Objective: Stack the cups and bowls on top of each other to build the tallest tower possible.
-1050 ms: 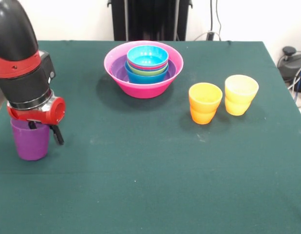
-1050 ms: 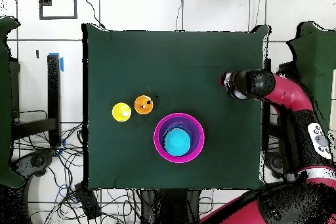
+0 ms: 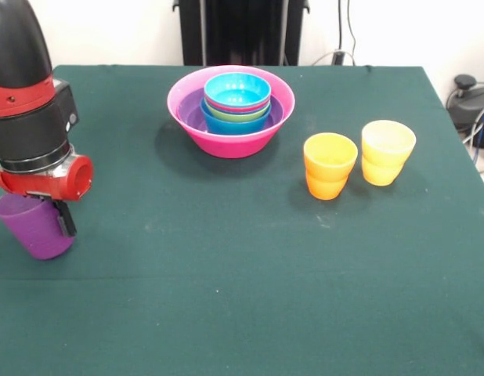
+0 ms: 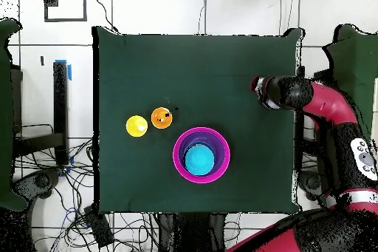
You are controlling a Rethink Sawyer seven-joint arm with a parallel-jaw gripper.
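Pinching the purple cup (image 3: 34, 229) in the end effector (image 3: 46, 215) at the surface's (image 3: 226, 274) edge, apparently for carrying toward the nested bowls (image 3: 236, 100).

Bright, even light from above; soft shadow left of tower (image 3: 230, 110); no glare, no blur.

arm (image 3: 27, 102): black rounded upper shell | red band below | black cylinder, silver ring | red wrist collar, round hole
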